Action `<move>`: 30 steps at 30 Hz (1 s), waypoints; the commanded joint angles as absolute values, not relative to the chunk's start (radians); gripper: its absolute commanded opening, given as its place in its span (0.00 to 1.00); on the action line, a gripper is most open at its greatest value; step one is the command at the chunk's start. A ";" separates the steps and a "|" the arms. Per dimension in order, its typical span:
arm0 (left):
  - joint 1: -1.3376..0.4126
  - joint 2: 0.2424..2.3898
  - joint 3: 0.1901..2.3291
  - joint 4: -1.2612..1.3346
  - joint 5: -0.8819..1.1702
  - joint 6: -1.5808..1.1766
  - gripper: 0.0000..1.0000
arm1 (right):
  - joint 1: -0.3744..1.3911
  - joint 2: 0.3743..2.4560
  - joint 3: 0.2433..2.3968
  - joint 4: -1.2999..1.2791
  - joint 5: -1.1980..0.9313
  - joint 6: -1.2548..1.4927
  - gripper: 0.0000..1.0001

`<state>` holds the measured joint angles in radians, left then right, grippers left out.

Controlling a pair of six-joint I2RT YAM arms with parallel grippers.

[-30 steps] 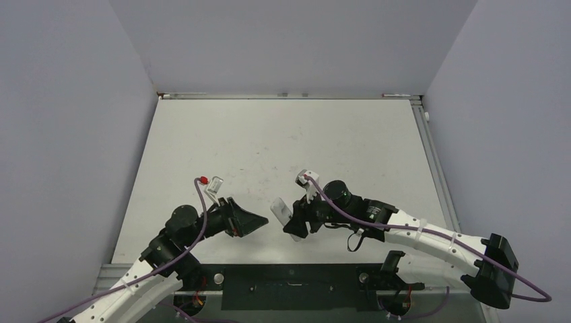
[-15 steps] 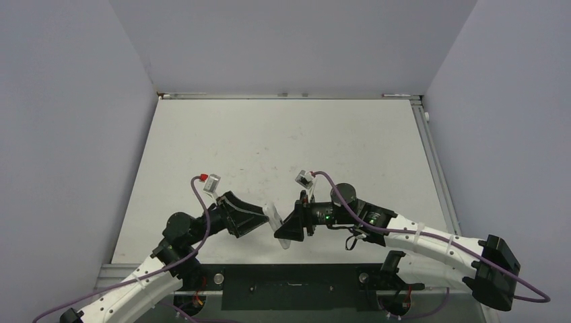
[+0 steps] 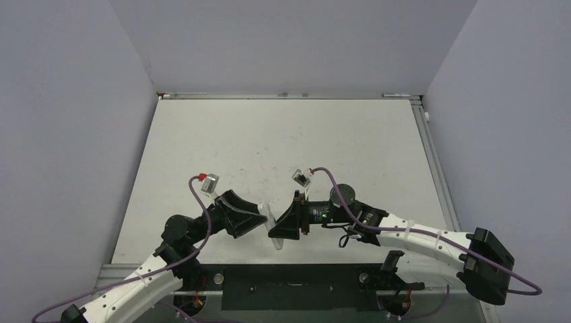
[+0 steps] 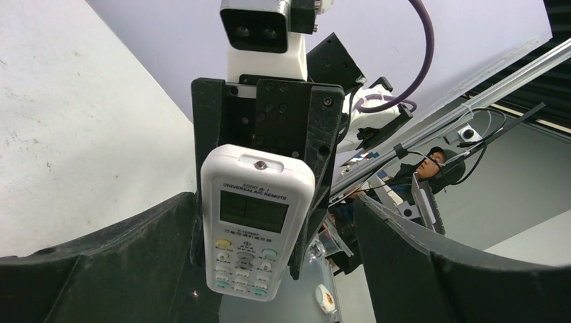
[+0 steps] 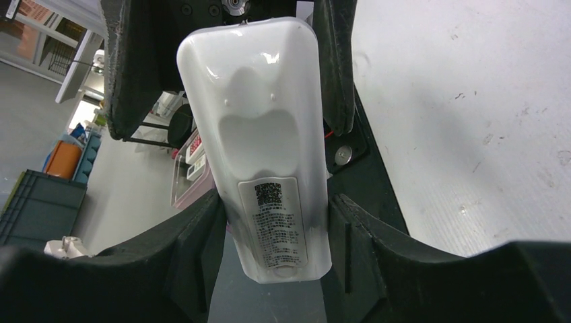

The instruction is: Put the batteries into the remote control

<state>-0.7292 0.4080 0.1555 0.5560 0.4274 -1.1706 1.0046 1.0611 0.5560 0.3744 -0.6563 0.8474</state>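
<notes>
Surface (image 3: pixel 283 134) was a pale off-white rectangular top, matte and flat. Faint dark scuffs (image 3: pixel 268 166) and small specks marked its middle. A side rail (image 3: pixel 431 155) ran along its right edge and a far rail (image 3: pixel 289 95) along the back edge. A black mounting strip (image 3: pixel 289 287) lined the near edge. The right wrist view showed more specks.

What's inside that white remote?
Nothing inside shows. The remote control, clamped in the right gripper, presents its front with screen and buttons and its closed white back with a printed label; whatever lies within is covered.
</notes>
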 commanded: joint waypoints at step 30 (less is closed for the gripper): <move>-0.723 0.619 0.320 0.212 0.250 -0.995 0.00 | 1.022 0.920 0.686 -0.256 -0.118 0.619 0.70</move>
